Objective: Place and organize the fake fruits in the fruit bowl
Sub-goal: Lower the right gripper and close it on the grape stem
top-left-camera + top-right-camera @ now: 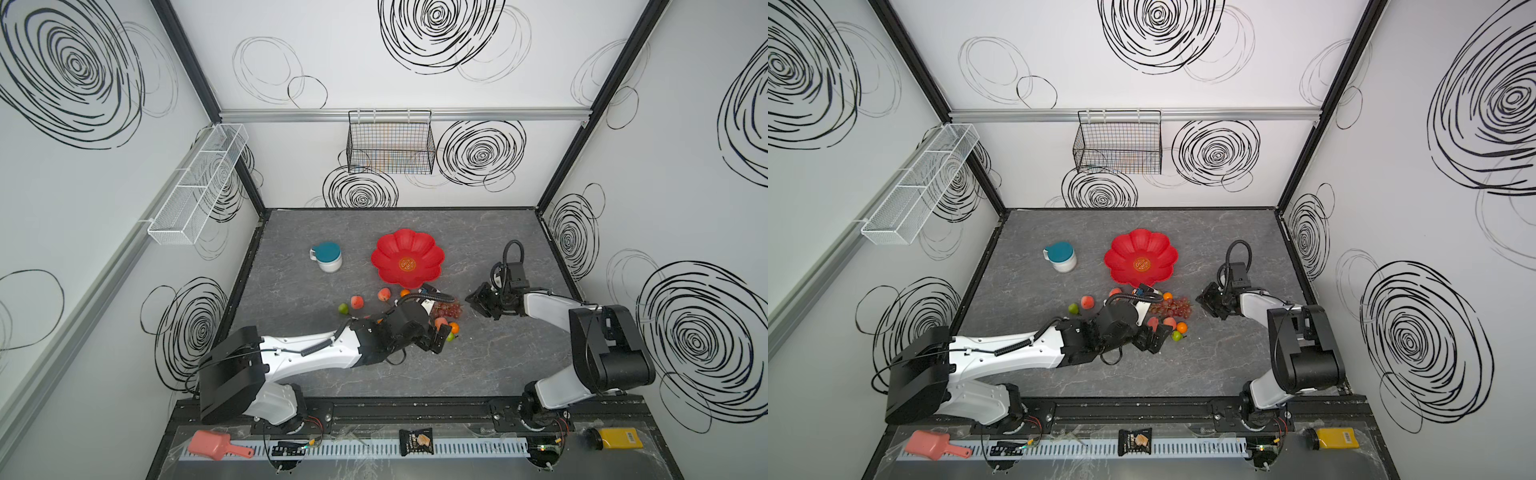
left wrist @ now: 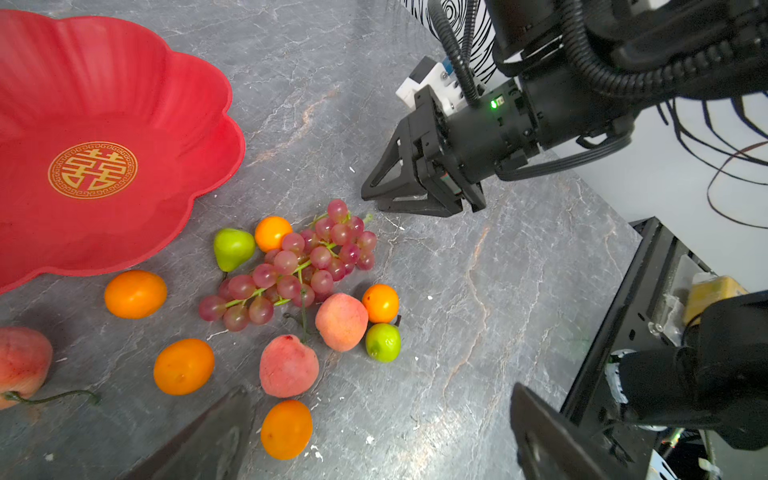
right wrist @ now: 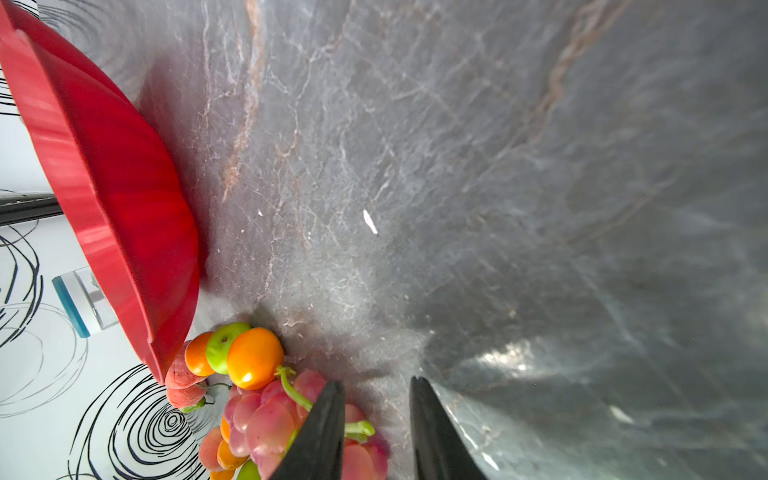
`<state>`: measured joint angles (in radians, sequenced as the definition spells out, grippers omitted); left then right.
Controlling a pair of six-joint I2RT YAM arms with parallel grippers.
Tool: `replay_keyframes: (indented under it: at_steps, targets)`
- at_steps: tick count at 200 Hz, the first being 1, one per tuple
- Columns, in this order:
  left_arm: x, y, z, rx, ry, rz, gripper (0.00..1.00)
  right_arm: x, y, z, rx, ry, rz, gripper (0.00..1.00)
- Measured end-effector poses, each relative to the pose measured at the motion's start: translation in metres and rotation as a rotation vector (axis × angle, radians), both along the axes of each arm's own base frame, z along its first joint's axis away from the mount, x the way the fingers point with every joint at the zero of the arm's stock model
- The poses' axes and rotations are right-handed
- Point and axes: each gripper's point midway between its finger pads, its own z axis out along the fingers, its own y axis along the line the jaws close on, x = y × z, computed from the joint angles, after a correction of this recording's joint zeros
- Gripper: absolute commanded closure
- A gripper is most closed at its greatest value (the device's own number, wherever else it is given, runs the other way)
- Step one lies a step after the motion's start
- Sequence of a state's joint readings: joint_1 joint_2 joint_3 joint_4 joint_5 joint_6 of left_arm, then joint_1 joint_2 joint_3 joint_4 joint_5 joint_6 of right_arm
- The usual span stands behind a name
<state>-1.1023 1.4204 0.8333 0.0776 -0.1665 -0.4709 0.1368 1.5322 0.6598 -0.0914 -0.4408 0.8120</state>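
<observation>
**A:** Where is the fruit?

**B:** All of it lies on the grey marbled counter (image 1: 498, 357). It forms a loose cluster just beside the robot-side rim of the wide, glossy red scalloped fruit bowl (image 1: 388, 249), which has a gold round emblem at its centre.

**A:** What is in the cluster?

**B:** A dark red-purple plastic grape bunch (image 2: 291, 266) lies in the middle. A green plastic pear (image 2: 232, 248) and a small round orange ball (image 2: 273, 233) lie just beside it on the bowl side. Two pink-red plastic peaches (image 2: 341, 322) lie on the side away from the bowl, with a second green pear (image 2: 383, 341) and more orange balls near them. Another peach (image 1: 356, 302) and a third pear (image 1: 343, 308) lie a little apart, to the left in both top views.

**A:** And the left end effector?

**B:** The left end effector (image 2: 380, 390) hangs over the cluster's robot-side edge. Its fingers are spread wide and grip nothing. In the left wrist view, one orange ball shows between them on the counter.

**A:** And the right one?

**B:** The right end effector (image 3: 376, 382) is low, just beside the grape bunch. Its fingers are parted by a narrow gap with counter and part of the grape bunch showing between them, but it holds nothing.

**A:** Is anything else on the counter?

**B:** A white mug with a teal lid (image 1: 326, 257) stands well to the left of the bowl.
</observation>
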Motion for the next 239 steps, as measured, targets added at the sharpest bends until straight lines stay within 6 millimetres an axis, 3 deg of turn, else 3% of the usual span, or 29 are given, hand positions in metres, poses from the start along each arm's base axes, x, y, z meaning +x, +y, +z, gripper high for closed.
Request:
replay_keyframes:
  at_steps: [135,239]
  targets:
    - [-0.007,0.002,-0.005,0.013,-0.003,-0.006,0.00,-0.001,0.020,-0.006,0.036,0.008,0.028,0.70]
    - [-0.012,0.013,-0.012,0.027,-0.001,0.008,0.00,-0.005,0.023,-0.009,0.037,0.023,0.028,0.85]
